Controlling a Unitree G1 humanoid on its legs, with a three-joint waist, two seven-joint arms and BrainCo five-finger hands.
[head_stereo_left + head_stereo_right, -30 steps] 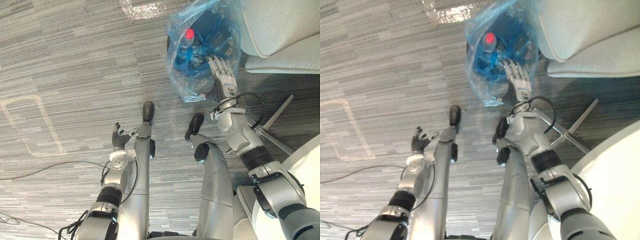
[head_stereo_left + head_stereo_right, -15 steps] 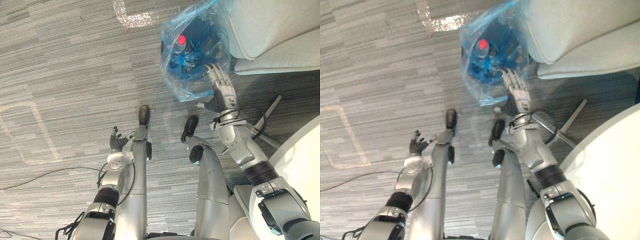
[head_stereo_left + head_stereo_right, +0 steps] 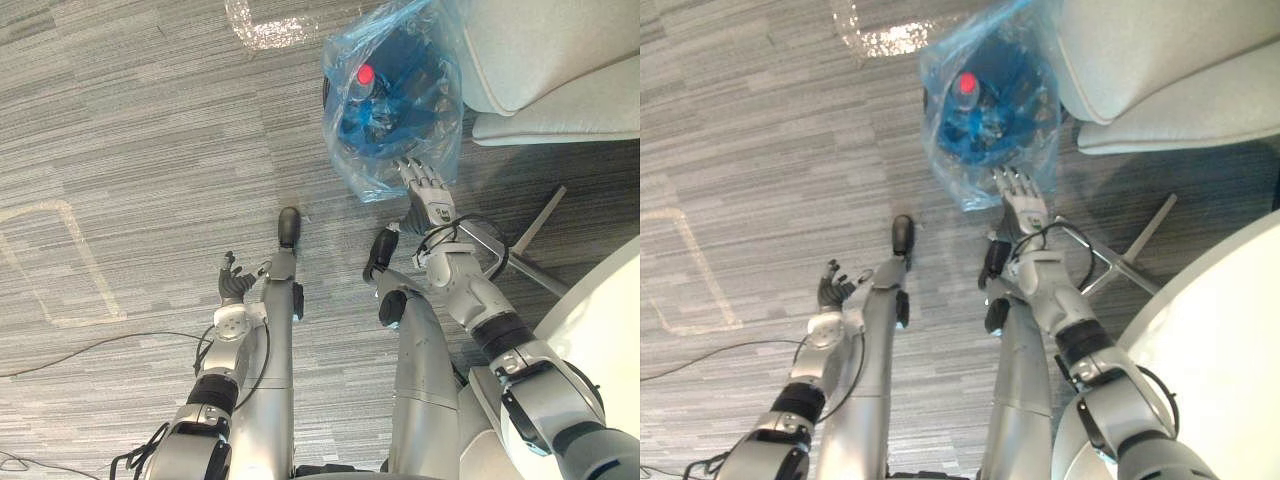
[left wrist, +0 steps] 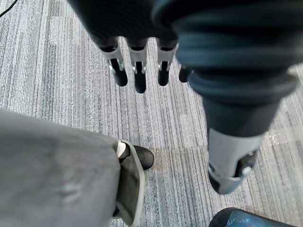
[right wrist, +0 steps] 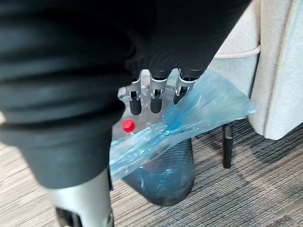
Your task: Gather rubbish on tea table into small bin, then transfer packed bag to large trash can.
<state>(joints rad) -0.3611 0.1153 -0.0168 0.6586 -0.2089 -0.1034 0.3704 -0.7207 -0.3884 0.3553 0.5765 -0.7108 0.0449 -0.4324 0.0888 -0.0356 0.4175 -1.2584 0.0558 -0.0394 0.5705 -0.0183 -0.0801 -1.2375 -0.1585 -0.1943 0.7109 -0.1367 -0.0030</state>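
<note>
Bag [image 3: 392, 95], blue, lining small bin [image 5: 165, 175]: right hand [image 3: 427, 192] at its near rim, fingers [image 5: 155, 94] straight, holding nothing; lift-out pending, rim pinch likely next.

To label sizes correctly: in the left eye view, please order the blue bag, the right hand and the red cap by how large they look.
Largest to smallest:
1. blue bag
2. right hand
3. red cap
No two look alike in size.

Right arm [image 3: 478, 308] stretched forward, right hand [image 3: 425, 188] flat, fingers straight, back facing up. Left arm [image 3: 216, 384] low at side, left hand [image 3: 234, 282] idle, fingers relaxed, slightly spread.
</note>
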